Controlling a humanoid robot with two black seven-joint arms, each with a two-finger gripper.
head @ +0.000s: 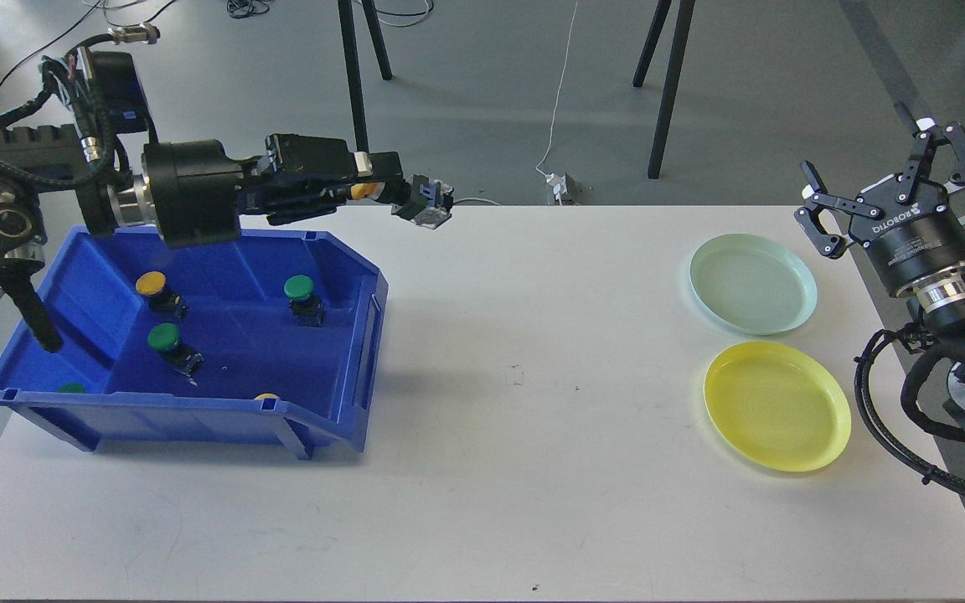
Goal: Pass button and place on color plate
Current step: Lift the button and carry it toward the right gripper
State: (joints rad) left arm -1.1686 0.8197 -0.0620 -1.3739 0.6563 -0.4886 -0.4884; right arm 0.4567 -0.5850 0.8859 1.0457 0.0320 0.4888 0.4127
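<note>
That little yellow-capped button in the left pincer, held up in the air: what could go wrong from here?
The yellow-capped button sticks out past the left pincer, high above the white table; if it slips, it could drop and roll away. The open right pincer is far across the table, so the handover needs careful alignment. It could also land on the wrong, pale green plate.

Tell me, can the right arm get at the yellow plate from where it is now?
Probably yes: the right gripper is open and holds nothing, nothing lies between it and the yellow plate, and the plate is bare.
</note>
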